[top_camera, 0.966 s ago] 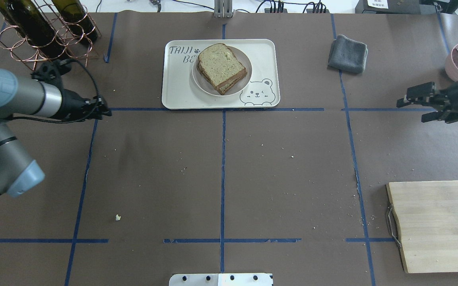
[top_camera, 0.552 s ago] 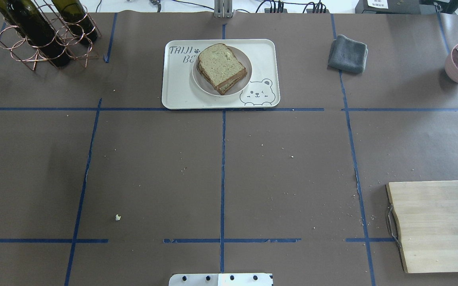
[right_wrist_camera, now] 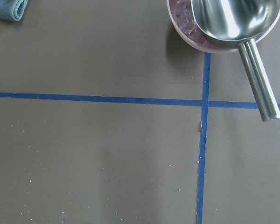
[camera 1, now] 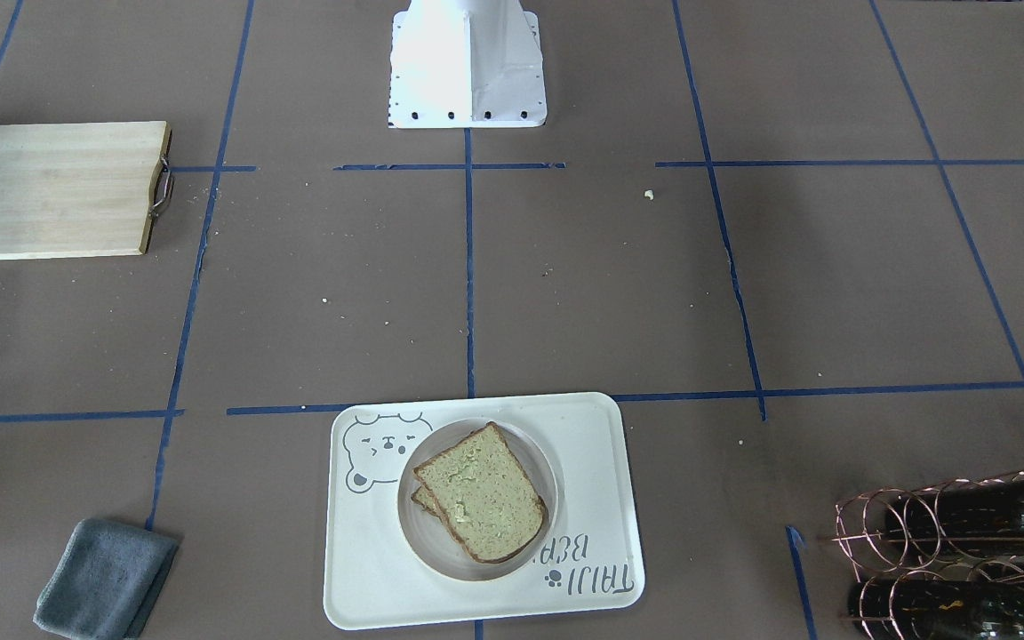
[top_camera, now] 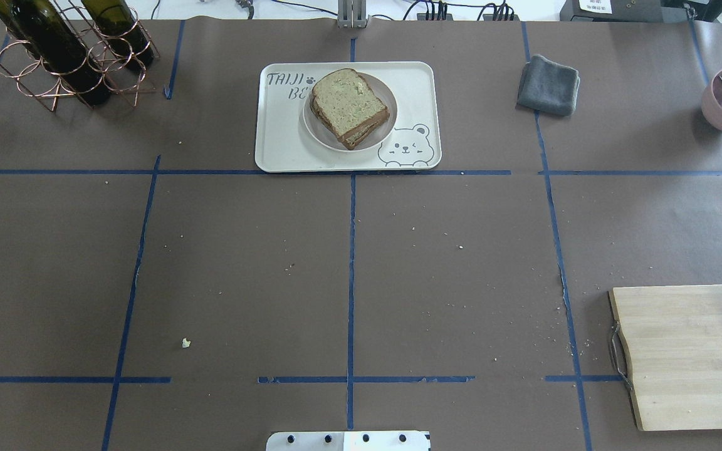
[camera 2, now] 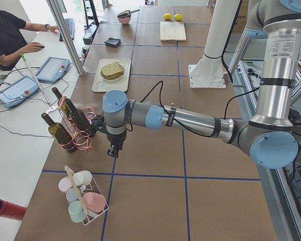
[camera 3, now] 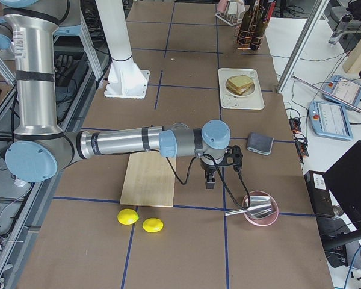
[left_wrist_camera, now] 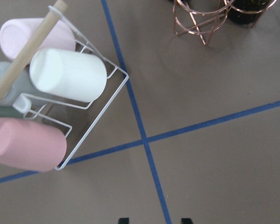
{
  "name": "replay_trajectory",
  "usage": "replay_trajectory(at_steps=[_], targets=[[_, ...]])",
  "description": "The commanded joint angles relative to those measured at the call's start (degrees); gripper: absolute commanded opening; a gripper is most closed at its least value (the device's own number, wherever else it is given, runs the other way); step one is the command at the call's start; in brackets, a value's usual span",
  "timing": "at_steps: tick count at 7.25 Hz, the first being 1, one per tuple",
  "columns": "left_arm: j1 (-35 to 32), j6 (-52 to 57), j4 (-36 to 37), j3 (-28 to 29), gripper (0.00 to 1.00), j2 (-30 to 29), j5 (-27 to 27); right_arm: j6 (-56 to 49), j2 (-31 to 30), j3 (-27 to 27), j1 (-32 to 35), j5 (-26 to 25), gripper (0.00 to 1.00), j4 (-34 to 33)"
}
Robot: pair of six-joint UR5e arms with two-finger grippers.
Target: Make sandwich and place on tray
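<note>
Left claw point(left_wrist_camera: 155, 220) open, empty; right claw point(camera 3: 209, 182) wide open, empty; sandwich point(top_camera: 348, 106) on tray point(top_camera: 279, 145), well apart.

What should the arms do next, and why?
Likely nothing beyond stopping. The sandwich sits stacked on the plate on the tray. The left gripper, by the bottles, and the right gripper, by the pink bowl, are both far from it. The task looks finished.
</note>
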Motion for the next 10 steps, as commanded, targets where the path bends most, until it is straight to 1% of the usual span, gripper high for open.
replay_trajectory(at_steps=[1, 2, 3, 4, 5, 6, 7, 8, 9, 10], targets=[[-0.7, 1.5, 4.8, -1.8, 1.0, 0.5, -2.3, -1.0, 0.1, 0.4, -0.9, 0.0, 1.0, -0.9], [-0.7, 1.5, 4.9, -1.2, 1.0, 0.5, -4.5, -1.0, 0.0, 0.4, -2.0, -0.1, 1.0, -1.0], [-0.5, 1.5, 4.9, -1.2, 1.0, 2.0, -5.7, -1.0, 0.0, 0.4, -1.1, -0.2, 1.0, -1.0], [-0.5, 1.5, 4.3, -1.7, 1.0, 3.0, -5.8, -1.0, 0.1, -0.1, -1.9, -1.4, 1.0, -1.0], [-0.5, 1.5, 4.3, -1.7, 1.0, 3.2, -5.7, -1.0, 1.5, 0.2, -1.6, -3.3, 1.0, -1.0], [-0.6, 1.5, 4.1, -1.0, 1.0, 4.9, -5.7, -1.0, 1.7, 0.3, -1.6, -3.4, 1.0, -1.1], [-0.6, 1.1, 4.4, -1.8, 1.0, 4.9, -5.7, -1.1, 1.8, -0.4, -1.8, -3.8, 1.0, -1.1], [-0.4, 0.9, 4.0, 0.6, 1.0, 4.1, -5.7, -1.0, 2.4, -0.6, -1.9, -4.7, 1.0, -1.1], [-0.2, 0.9, 3.0, 2.4, 1.0, 1.8, -5.5, -1.0, 3.0, -0.5, -1.9, -4.5, 1.0, -1.1], [-0.3, 1.4, 2.9, 3.1, 1.0, -0.4, -5.2, -1.0, 3.0, -0.6, -1.9, -4.5, 1.0, -1.1]])
